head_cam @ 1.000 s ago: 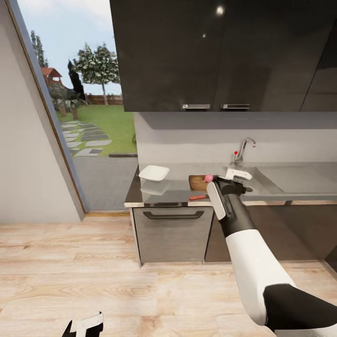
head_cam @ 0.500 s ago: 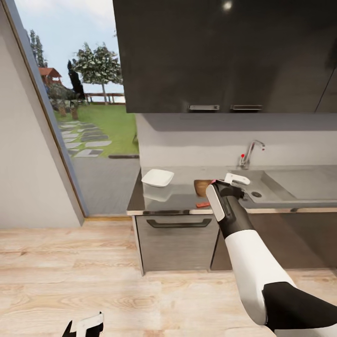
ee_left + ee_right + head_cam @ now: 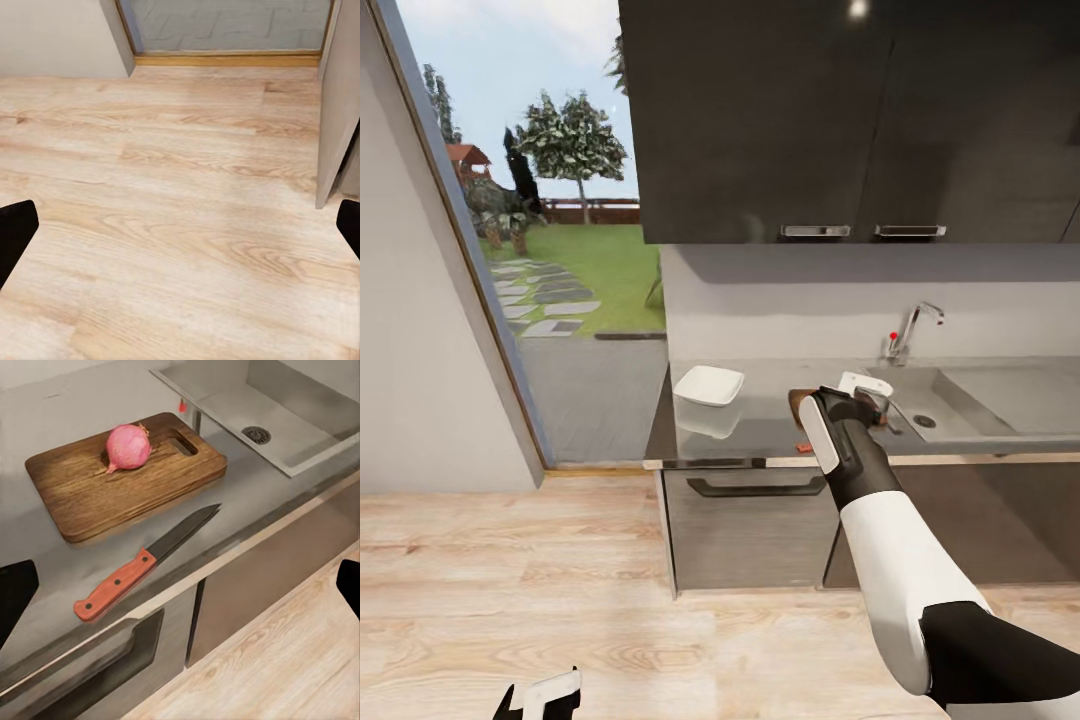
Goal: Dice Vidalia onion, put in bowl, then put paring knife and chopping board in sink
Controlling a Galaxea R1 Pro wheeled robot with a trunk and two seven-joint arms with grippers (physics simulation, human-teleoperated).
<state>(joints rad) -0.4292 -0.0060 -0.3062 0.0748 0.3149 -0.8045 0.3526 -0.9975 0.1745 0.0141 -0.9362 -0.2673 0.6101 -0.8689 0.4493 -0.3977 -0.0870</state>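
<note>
In the right wrist view the pink-skinned onion (image 3: 127,446) lies on the brown chopping board (image 3: 124,472) on the grey countertop (image 3: 45,420). The red-handled paring knife (image 3: 146,562) lies on the counter beside the board, near the front edge. The steel sink (image 3: 300,405) is just past the board's handle end. My right gripper (image 3: 182,589) hangs open above the counter's front edge, holding nothing. From the head, the right gripper (image 3: 863,392) covers most of the board (image 3: 796,402), and the white bowl (image 3: 708,385) sits to its left. My left gripper (image 3: 182,229) is open above the floor.
Dark wall cabinets (image 3: 840,120) hang over the counter. The tap (image 3: 908,335) stands behind the sink (image 3: 960,395). A drawer front with a handle (image 3: 745,487) sits under the counter. A tall window (image 3: 530,250) is at the left, with light wooden floor (image 3: 560,580) in front.
The whole head view has shifted, so the counter sits further right in the picture. Relative to the counter, my right gripper has moved from the sink's edge to over the board.
</note>
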